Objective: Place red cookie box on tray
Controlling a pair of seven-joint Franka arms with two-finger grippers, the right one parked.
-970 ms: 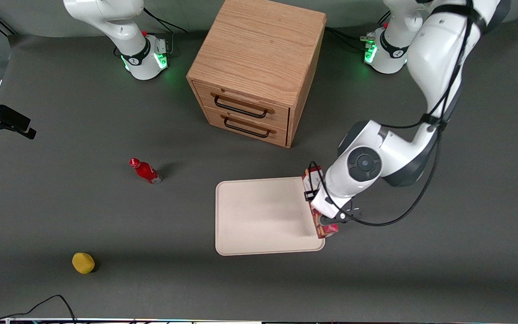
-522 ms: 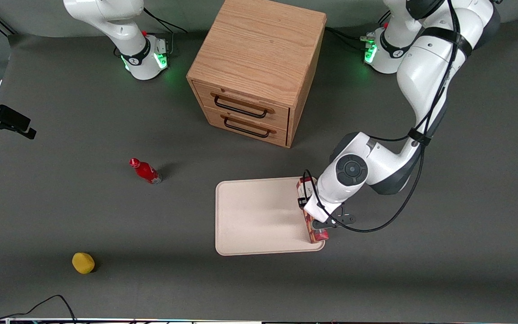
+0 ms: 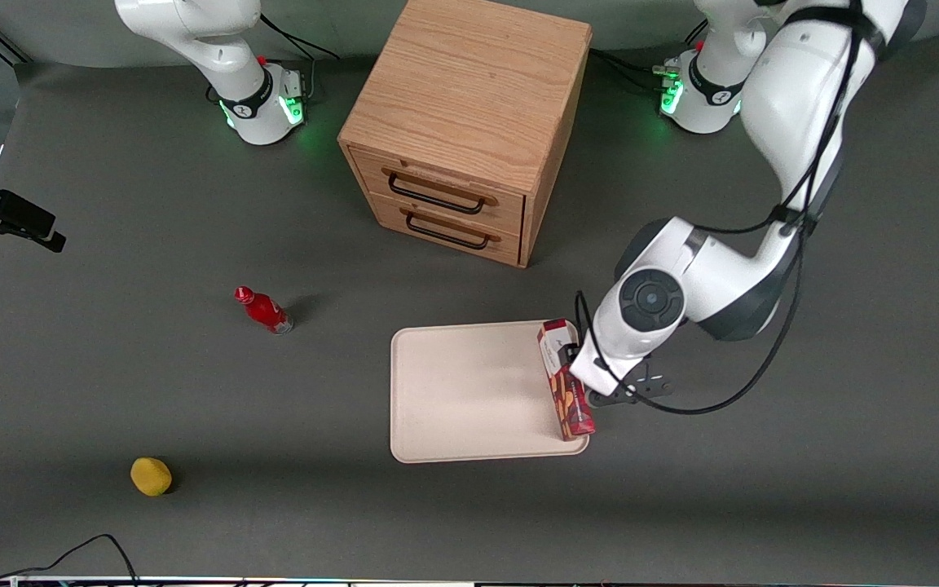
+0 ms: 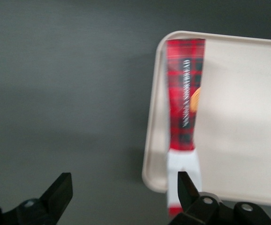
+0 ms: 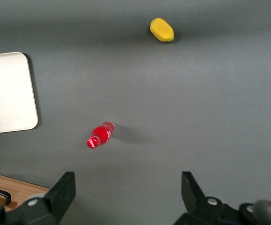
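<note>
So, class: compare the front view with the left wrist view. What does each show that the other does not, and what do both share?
Of the two, only the front view shows the wooden drawer cabinet, the small red bottle and the yellow object.

Only the left wrist view shows the end effector open, beside the box's white end, one finger in front of the box and the other over the grey mat.

Both show the red cookie box standing along the edge of the tray toward the working arm's end.
</note>
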